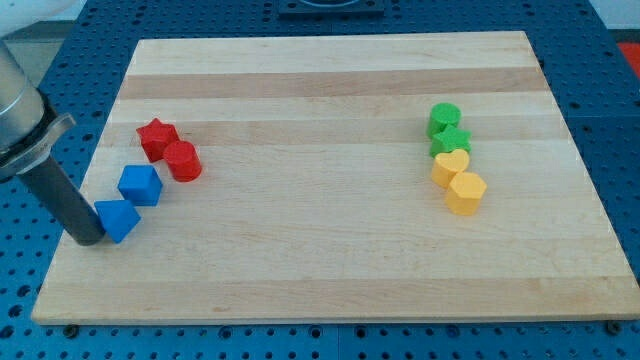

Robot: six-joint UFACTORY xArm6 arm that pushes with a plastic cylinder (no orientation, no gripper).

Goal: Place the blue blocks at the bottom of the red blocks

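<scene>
At the far left of the frame, a straight dark rod is slanting down from a grey arm housing in the upper left, and my tip [88, 240] is resting on the wooden table [330, 270] near its lower left edge. There is no claw on this arm, so nothing is opening, closing or clamping; the rod can only push. My tip is sitting just to the left of the lower blue block [118, 220], an angular piece, and appears to be touching or nearly touching its left face. Moving right and slightly up, a blue cube [140, 185] is lying near the first blue block, touching it or nearly so. Above and to the right of that, a red star-shaped block [157, 139] and a red cylinder [183, 161] are sitting together, touching, in the left part of the frame. Both blue blocks are lying below and left of the red pair, so the relation that matters is this: the nearest blue block is lying directly to the right of my tip, and a rightward push would likely carry it beneath the red blocks. Far across on the right of the frame, two green blocks [446, 130], a yellow heart-shaped block and a yellow hexagonal one are forming a tight column, well apart from everything else. No brands, labels or readable writing are showing anywhere.
</scene>
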